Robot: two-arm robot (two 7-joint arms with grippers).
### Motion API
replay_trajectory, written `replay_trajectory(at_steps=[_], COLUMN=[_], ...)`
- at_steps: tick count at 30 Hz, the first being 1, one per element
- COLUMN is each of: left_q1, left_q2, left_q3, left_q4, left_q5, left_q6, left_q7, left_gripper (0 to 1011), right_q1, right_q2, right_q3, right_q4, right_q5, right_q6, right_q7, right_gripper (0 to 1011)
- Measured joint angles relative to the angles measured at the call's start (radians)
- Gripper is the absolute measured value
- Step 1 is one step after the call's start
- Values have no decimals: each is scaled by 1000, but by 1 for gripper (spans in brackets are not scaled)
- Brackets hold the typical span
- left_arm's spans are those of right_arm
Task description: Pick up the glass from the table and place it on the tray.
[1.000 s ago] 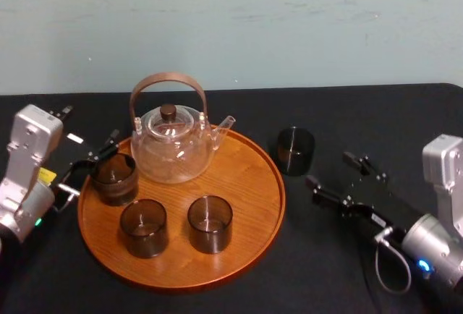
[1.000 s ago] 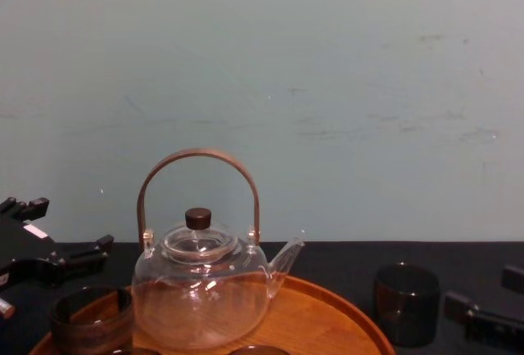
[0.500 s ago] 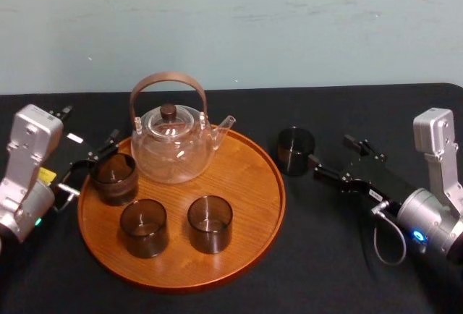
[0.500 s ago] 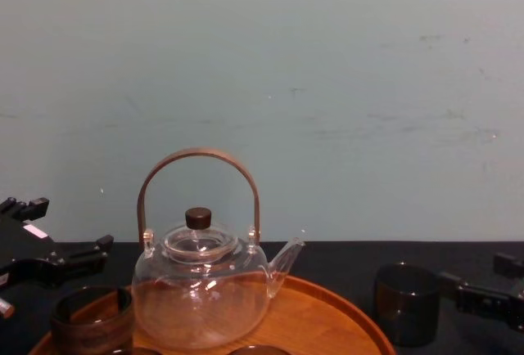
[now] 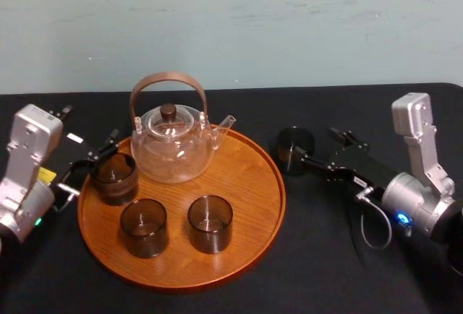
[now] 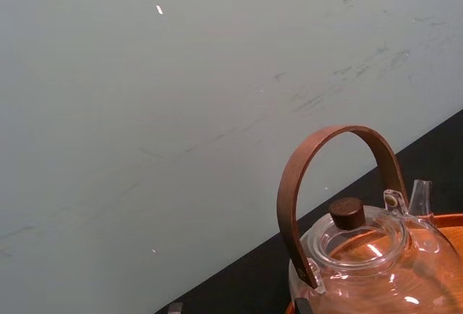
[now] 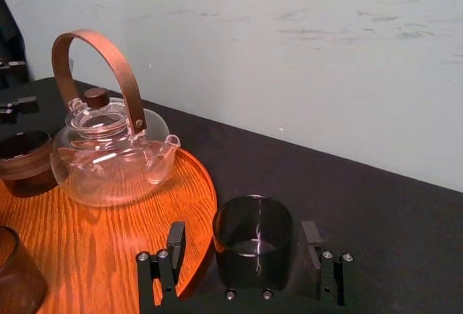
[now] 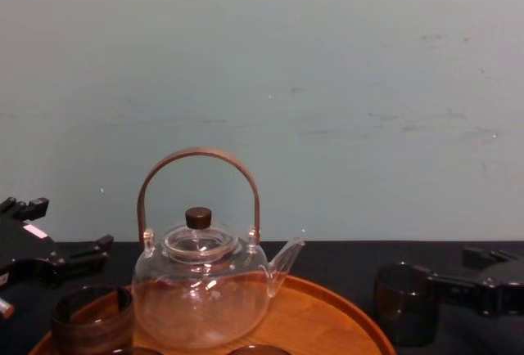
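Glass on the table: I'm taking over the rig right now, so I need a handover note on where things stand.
Right gripper: jaws open, still moving in on the dark glass, not closed on it.
Left gripper: jaws open, idle at the left edge of the tray.
The dark glass stands on the black table, just right of the tray.
Done: three other glasses and the teapot sit on the tray; the right gripper is lined up.
Left: finish moving in, close the jaws, lift, set the glass on bare tray.
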Motion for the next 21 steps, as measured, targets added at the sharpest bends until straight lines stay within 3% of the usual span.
replay_trajectory(at_steps=[21], left_q1=[0], left_q2=[0], left_q3=[0], left_q4=[0], left_q5=[0], left_q6=[0], left_q7=[0], left_gripper=[1001], right_q1=[104], right_q2=[-30], right_q3=[-49], right_q4=[132], right_q5=[-34], right_q6=[0], right_q7=[19], right_gripper=[1002])
